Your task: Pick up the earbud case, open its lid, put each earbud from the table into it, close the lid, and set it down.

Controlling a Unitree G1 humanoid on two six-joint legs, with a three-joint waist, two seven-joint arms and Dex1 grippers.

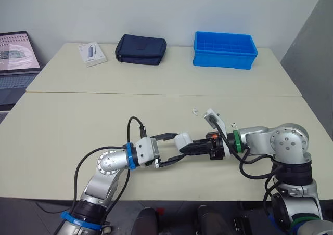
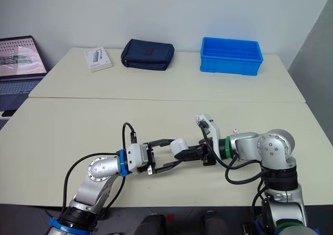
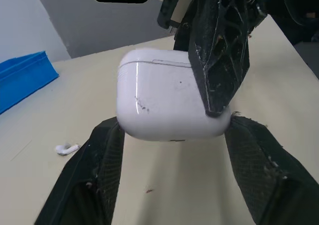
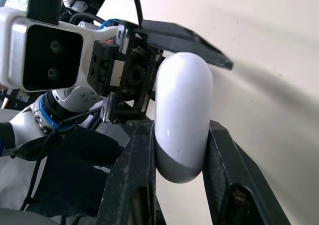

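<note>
Here the earbud case (image 1: 182, 139) lies lengthwise in the right tool (image 4: 180, 131).

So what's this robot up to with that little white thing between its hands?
The robot's right gripper is clamped on a white earbud case, holding it over the table with the lid shut. The left gripper is open, with a finger on either side of the case and neither one gripping it. Two small white earbuds lie on the table near the right arm, not yet in the case.
</note>
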